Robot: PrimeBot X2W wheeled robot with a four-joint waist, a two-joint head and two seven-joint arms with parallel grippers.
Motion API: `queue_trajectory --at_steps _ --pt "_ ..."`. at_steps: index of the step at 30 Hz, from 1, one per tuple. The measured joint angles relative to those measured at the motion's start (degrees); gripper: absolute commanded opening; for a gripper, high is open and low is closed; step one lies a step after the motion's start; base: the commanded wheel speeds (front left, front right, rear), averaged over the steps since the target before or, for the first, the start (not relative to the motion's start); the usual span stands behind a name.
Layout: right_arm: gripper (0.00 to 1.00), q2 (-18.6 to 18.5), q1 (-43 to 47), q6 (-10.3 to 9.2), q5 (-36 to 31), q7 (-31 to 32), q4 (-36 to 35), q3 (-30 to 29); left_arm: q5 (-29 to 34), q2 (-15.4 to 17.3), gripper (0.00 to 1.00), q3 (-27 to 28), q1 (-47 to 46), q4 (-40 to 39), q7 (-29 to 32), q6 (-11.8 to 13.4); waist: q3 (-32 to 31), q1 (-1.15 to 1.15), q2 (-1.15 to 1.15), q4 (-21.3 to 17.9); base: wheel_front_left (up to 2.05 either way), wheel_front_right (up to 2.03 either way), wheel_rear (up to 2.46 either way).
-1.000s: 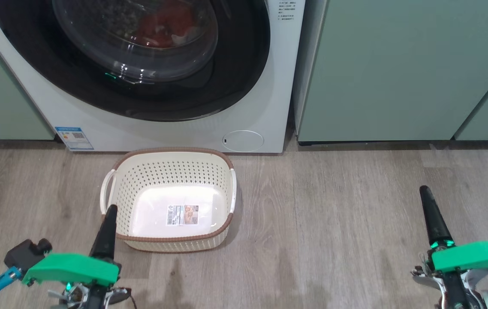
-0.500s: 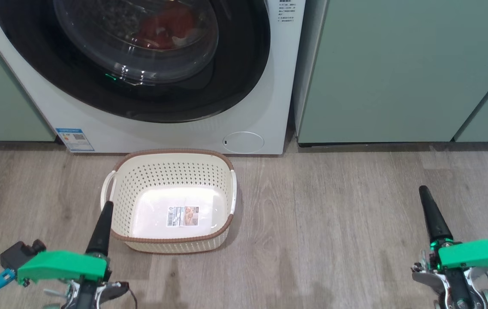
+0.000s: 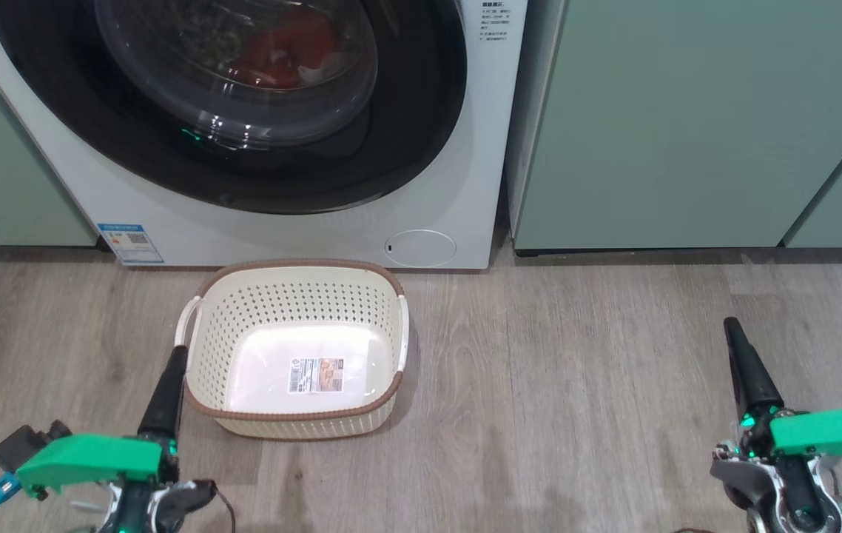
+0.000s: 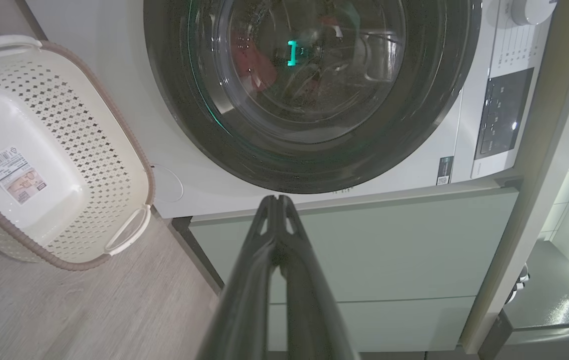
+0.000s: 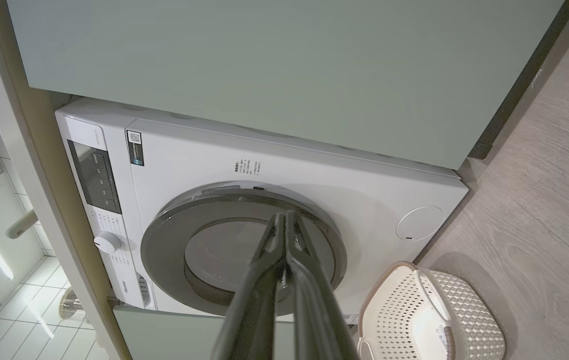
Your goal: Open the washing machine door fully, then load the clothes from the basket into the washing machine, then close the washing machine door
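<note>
Both the left pincer and right pincer stand pressed together and empty, the left still close beside the bare cream perforated plastic basket, with red clothes behind the closed black-rimmed glass door: task apparently complete.

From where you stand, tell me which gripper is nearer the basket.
The left gripper: its shut fingers end by the basket's left side, while the right gripper sits far off over the wood floor.
</note>
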Motion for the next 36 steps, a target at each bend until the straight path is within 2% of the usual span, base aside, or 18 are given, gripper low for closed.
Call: queue_trajectory --at_steps 16,36 --pt "0.00 -0.05 -1.69 0.00 10.13 1.57 2.35 -0.30 -10.20 -0.49 0.00 1.74 -1.25 1.52 2.53 -1.02 -0.36 0.00 0.00 0.06 0.00 0.00 0.00" --pt "0.00 -0.05 -2.13 0.00 10.38 1.85 2.44 -0.70 -10.44 -0.66 0.00 1.93 -1.77 1.59 2.68 -1.02 -0.36 0.00 0.00 0.06 0.00 0.00 0.00"
